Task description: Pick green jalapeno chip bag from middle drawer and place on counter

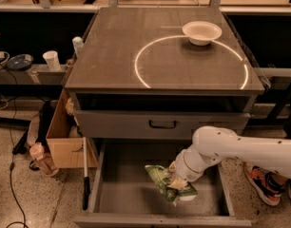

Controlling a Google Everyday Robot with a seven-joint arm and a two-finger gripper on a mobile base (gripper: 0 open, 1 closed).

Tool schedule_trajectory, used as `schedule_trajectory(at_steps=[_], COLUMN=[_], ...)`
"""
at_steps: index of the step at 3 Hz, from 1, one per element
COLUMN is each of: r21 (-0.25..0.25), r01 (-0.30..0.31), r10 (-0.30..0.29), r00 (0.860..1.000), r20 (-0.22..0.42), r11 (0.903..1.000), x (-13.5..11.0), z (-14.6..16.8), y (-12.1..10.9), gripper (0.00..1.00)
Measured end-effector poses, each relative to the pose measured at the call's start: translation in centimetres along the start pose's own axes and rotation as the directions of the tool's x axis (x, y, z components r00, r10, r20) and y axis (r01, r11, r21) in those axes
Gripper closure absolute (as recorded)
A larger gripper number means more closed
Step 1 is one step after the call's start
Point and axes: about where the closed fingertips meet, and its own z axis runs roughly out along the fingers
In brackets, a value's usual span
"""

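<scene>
In open middle drawer [124, 196], green jalapeno chip bag [160, 177] lifted off floor, end effector [178, 186] shut on it. Keep pinching crumpled foil firmly, lift out past upper drawer front [136, 124], then set on tabletop [112, 56], clear of white bowl [201, 32].

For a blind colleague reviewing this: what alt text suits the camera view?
A white robot arm reaches into the open middle drawer, its gripper at the green jalapeno chip bag. A white bowl sits on the counter above.
</scene>
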Motion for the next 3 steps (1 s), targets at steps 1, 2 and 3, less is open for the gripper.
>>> schedule_trajectory(at_steps=[1,2,3], r21=[0.057,0.169,0.301], r01=[0.024,0.043,0.034], r10=[-0.025,-0.043,-0.028], r00=[1.0,0.999,0.999], r20=[0.012,-0.003,-0.023], r11=[0.998,0.9847,0.953], x=[-0.6,-1.2,-1.8], z=[-3.5,-7.9,-10.3], y=[1.4,2.7,2.6], gripper=[1.0,1.0,1.0])
